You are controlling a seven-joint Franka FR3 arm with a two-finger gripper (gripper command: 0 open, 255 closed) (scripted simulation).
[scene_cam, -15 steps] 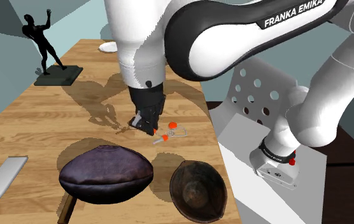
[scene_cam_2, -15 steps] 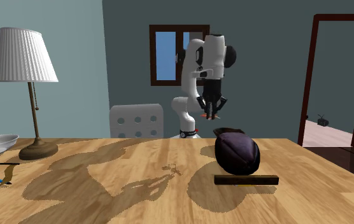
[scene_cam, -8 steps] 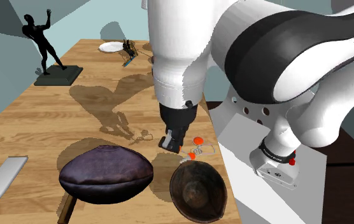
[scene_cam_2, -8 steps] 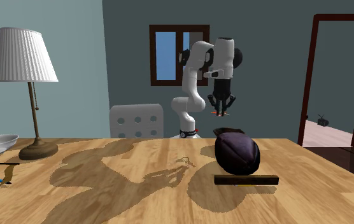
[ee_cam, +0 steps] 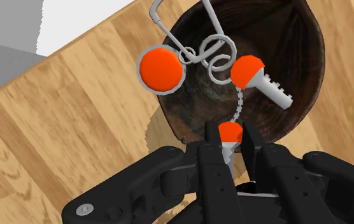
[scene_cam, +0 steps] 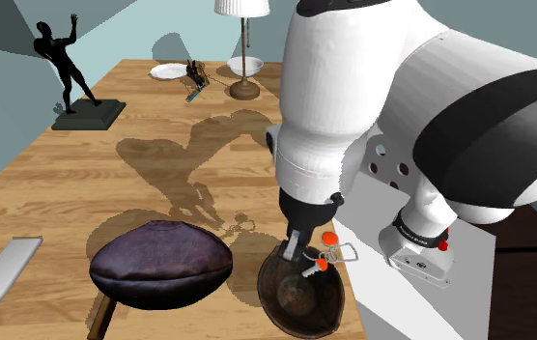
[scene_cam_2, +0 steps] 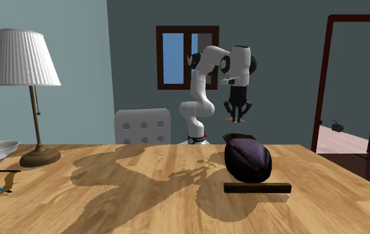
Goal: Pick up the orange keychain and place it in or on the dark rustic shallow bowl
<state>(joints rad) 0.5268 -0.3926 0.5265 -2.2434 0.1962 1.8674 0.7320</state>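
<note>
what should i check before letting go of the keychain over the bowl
1. Grip: ok. The fingers clasp one orange end of the keychain, and the rest dangles below.
2. Bowl under the load: ok. In the wrist view the key and rings hang over its inside.
3. Whole keychain inside the rim: cannot tell. The orange disc lines up with the rim's edge.
4. Drop height: some gap left. The second exterior view shows the gap between the keychain and the bowl.
5. Bowl ready: ok. It sits upright on the table and looks empty.
6. Dark oval ball: ok. It lies beside the bowl, apart from the fingers.
</note>
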